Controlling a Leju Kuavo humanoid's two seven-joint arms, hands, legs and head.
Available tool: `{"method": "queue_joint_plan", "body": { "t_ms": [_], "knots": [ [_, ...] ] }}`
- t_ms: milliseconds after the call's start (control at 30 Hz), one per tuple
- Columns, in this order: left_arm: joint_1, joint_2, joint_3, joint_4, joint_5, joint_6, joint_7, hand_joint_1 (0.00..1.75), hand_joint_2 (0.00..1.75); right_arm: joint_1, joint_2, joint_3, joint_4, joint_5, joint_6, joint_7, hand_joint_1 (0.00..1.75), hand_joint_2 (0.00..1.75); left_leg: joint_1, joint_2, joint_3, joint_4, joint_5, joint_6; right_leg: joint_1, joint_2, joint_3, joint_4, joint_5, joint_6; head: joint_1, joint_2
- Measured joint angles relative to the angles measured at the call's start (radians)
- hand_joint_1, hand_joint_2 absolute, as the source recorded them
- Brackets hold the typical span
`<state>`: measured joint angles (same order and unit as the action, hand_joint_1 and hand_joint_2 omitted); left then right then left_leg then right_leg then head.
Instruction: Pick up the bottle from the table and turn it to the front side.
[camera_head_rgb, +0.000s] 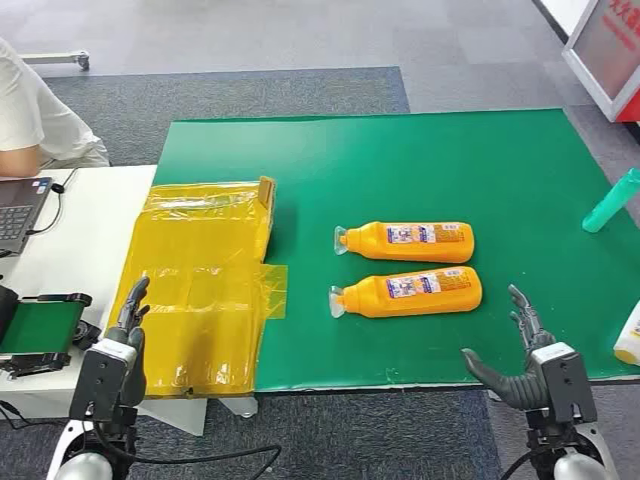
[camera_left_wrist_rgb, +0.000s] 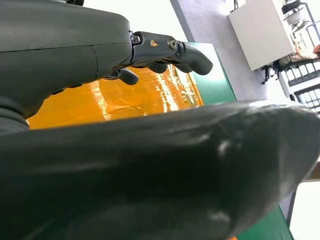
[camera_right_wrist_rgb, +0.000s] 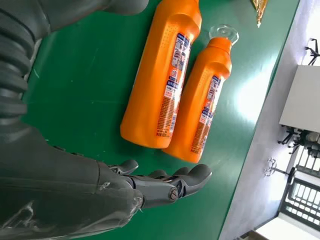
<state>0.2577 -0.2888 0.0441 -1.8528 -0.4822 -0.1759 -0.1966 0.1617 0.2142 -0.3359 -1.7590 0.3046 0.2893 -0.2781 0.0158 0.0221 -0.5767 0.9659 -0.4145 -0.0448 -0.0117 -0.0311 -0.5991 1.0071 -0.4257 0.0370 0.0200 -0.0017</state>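
Note one green table mat (camera_head_rgb: 453, 160); left of it, beneath your left hand (camera_head_rgb: 128, 325), lies one yellow plastic sheet (camera_head_rgb: 200, 290). Two orange bottles (camera_head_rgb: 411, 291) (camera_head_rgb: 411, 240) lie side by side ahead-left of your right hand (camera_head_rgb: 521, 350). Both hands are released, fingers spread, grasping nothing.

**Dark grey hands on boxy wrists, silver arms below**

The left hand (camera_head_rgb: 130, 318) and the right hand (camera_head_rgb: 519, 350) are dark grey, with slim jointed fingers and a thicker, smooth thumb. Each sits on a boxy dark wrist block with a pale top edge. Below the blocks, rounded silver arm segments show, and thin black cables loop beside them. Close up, the right hand's fingers (camera_right_wrist_rgb: 171, 186) show a small round silver screw at a knuckle, and ribbed grey covering wraps the wrist. The left hand's fingers (camera_left_wrist_rgb: 166, 50) carry similar silver screws and a small gold mark.
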Motion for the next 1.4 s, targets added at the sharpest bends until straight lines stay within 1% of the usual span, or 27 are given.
{"method": "queue_joint_plan", "body": {
  "t_ms": [833, 1167, 1233, 1333, 1400],
  "knots": [
    [0.001, 0.000, 0.004, -0.002, 0.000, -0.004, 0.000, 0.00, 0.00, -0.004, 0.003, 0.006, 0.001, 0.008, -0.003, 0.001, 0.00, 1.75, 0.000, 0.000, 0.000, 0.000, 0.000, 0.000, 0.000, 0.000, 0.000, 0.000, 0.000, 0.000, 0.000, 0.000],
    [0.007, -0.004, 0.018, -0.006, -0.005, -0.041, -0.001, 0.00, 0.00, -0.003, 0.004, 0.015, 0.012, 0.028, -0.021, -0.004, 0.00, 1.75, 0.000, 0.000, 0.000, 0.000, 0.000, 0.000, 0.000, 0.000, 0.000, 0.000, 0.000, 0.000, 0.000, 0.000],
    [0.015, -0.005, 0.024, -0.010, 0.005, -0.044, -0.001, 0.00, 0.00, -0.005, 0.009, 0.022, 0.013, 0.066, -0.036, 0.004, 0.00, 1.75, 0.000, 0.000, -0.001, 0.000, 0.000, 0.000, 0.000, 0.000, 0.000, 0.000, 0.000, 0.000, 0.000, 0.000],
    [0.031, -0.010, 0.055, -0.032, 0.038, -0.072, 0.000, 0.00, 0.00, -0.027, 0.014, 0.077, 0.020, 0.220, -0.116, 0.064, 0.00, 1.75, 0.000, 0.001, -0.001, 0.000, 0.000, 0.000, 0.000, 0.001, -0.001, 0.000, 0.000, 0.000, 0.000, 0.000],
    [0.038, -0.016, 0.082, -0.046, 0.044, -0.101, 0.000, 0.00, 0.87, -0.043, 0.014, 0.130, 0.024, 0.316, -0.168, 0.110, 0.00, 1.75, 0.000, 0.001, -0.001, 0.000, 0.001, 0.000, 0.000, 0.001, -0.001, 0.000, 0.000, 0.000, 0.000, 0.000]
  ]
}}
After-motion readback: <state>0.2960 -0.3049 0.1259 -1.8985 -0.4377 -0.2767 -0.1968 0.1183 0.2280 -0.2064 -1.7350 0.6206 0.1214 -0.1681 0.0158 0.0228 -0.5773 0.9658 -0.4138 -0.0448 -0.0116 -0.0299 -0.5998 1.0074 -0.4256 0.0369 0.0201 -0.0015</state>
